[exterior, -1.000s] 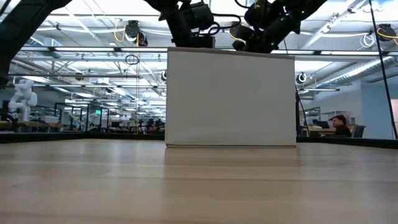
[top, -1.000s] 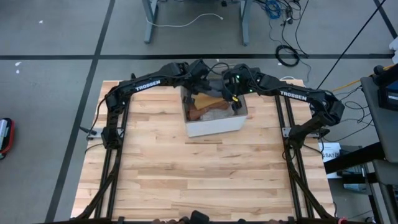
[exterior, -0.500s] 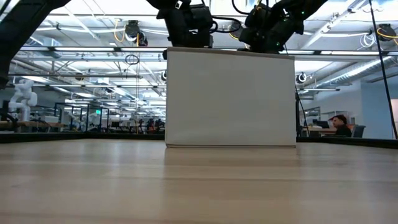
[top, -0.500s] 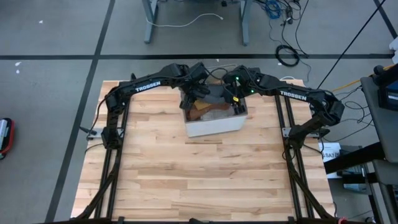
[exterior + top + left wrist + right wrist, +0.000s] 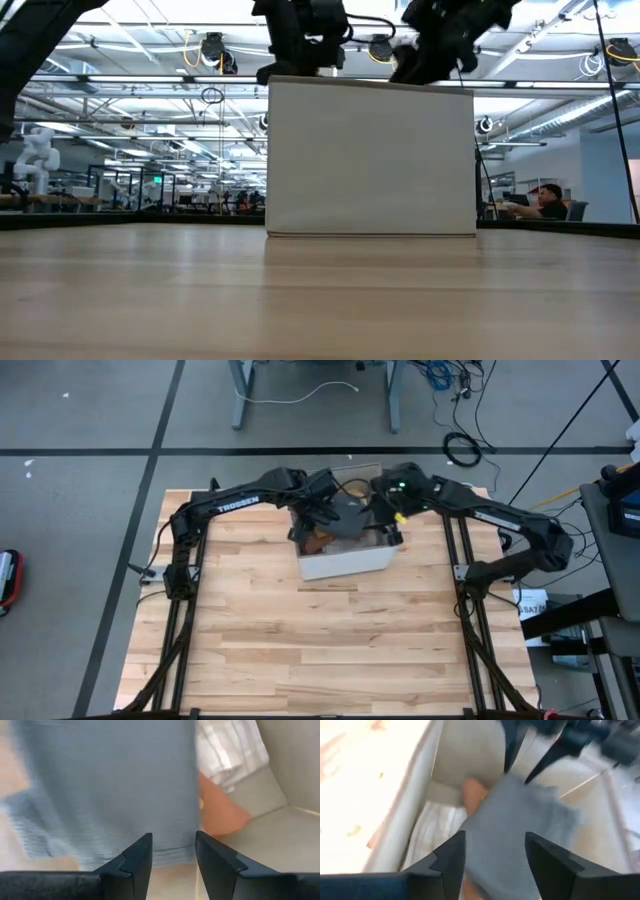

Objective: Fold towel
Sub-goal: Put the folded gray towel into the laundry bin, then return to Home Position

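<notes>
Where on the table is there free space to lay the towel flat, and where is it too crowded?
The wooden table is bare in front of the white box, between the two arm stands, and in strips beside the box. Crowded: inside the box, where the grey towel, other cloths, the left gripper and the right gripper sit together.

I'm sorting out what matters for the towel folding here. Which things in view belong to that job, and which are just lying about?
Part of the job:
- grey towel, in the white box
- left pincer, open over the towel
- right pincer, open over the towel

Just lying about:
- orange cloth in the box
- white striped cloth in the box
- bare wooden table
</notes>
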{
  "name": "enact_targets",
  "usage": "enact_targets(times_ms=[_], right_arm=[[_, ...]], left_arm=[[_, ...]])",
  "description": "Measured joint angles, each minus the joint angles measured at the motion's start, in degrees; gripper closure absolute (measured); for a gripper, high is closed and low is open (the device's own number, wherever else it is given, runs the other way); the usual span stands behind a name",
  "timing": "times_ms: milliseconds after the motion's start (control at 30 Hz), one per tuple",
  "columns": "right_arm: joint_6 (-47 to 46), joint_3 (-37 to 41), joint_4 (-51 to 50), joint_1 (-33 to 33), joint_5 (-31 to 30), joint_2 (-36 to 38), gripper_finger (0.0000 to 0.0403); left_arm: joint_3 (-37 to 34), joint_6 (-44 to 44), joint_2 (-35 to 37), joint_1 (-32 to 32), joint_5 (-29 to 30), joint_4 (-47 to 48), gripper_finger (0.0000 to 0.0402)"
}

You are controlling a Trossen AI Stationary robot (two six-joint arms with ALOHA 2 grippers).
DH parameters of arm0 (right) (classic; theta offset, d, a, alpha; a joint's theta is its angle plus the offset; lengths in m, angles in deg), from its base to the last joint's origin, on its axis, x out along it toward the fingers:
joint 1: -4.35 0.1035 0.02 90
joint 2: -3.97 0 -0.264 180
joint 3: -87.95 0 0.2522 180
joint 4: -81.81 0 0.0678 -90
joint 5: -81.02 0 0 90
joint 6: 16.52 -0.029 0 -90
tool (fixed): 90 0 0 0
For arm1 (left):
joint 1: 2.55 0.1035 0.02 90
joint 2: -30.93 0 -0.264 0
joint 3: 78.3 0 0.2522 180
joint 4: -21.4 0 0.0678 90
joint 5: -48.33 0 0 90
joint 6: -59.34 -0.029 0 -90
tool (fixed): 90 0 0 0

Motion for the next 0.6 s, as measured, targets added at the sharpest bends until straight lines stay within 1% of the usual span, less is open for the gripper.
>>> enact_targets(times_ms=[100,200,333,433,533,600], right_arm=[[-1.2,0.0,0.19,0.5,0.1,4.56,0.0215],[-3.46,0.0,0.28,1.0,0.07,9.22,0.0215],[-7.87,0.0,0.3,1.07,0.36,15.47,0.0215],[-11.21,0.0,-0.27,1.09,2.85,20.13,0.0215],[-13.83,0.0,-1.25,1.13,4.78,25.28,0.0215],[-15.29,0.0,-2.55,1.11,5.66,28.96,0.0215]], left_arm=[[2.93,1.0,0.0,-0.5,0.13,0.46,0.0247],[7.39,1.8,0.02,-0.83,-0.3,1.69,0.0247],[13.8,4.11,0.02,-0.88,-3.23,3.54,0.0247],[18.64,5.94,0.02,-0.89,-5.37,6.45,0.0247],[22.72,8.77,0.02,-0.89,-5.81,7.93,0.0248],[21.8,9.68,2.2,-0.87,-6.46,7.29,0.0248]])
